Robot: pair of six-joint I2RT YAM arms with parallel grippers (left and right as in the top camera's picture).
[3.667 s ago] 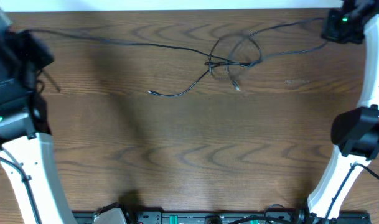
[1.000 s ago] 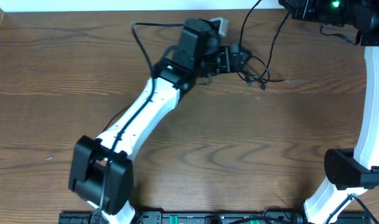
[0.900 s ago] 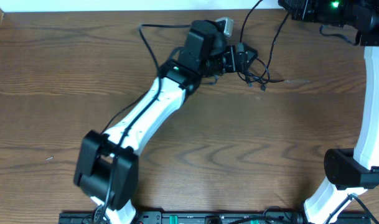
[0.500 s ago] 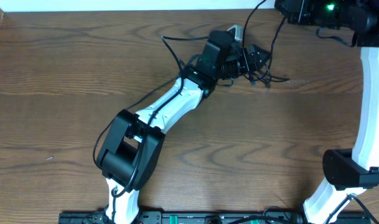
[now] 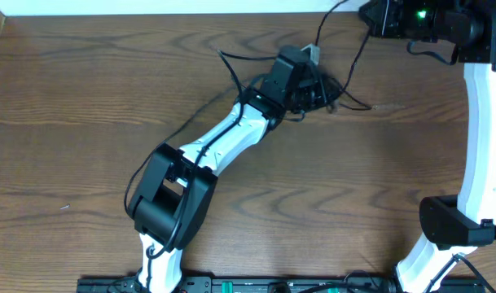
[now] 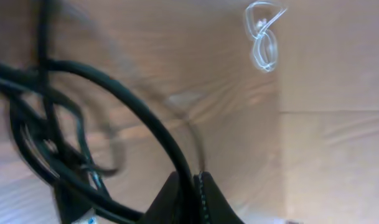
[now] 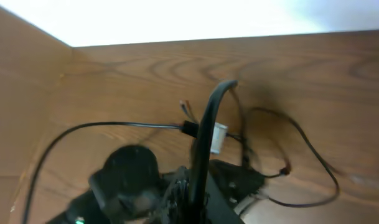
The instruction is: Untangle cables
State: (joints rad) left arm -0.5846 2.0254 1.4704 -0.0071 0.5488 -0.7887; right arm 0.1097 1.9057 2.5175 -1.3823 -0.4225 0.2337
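Observation:
The cables (image 5: 342, 91) are thin black cords bunched in a tangle at the far middle of the wooden table. One strand (image 5: 231, 63) trails left. My left gripper (image 5: 316, 88) is at the tangle. In the left wrist view its jaws (image 6: 192, 186) are shut on a black cable (image 6: 139, 118), with more loops at the left (image 6: 46, 143). My right gripper (image 5: 368, 15) is at the far right edge, and a cable strand (image 5: 355, 53) runs from it down to the tangle. Its jaws (image 7: 194, 186) are shut on a black cable (image 7: 208, 118).
The table's far edge (image 5: 150, 14) meets a white strip. The left arm (image 5: 223, 142) lies diagonally across the table's middle from its base (image 5: 162, 203). The right arm's white link (image 5: 480, 122) runs along the right side. A black rail (image 5: 231, 285) lines the front edge.
My left arm has swung right along the far edge, pushing and bunching the tangle to the right. The right gripper has shifted slightly left, still holding its strand.

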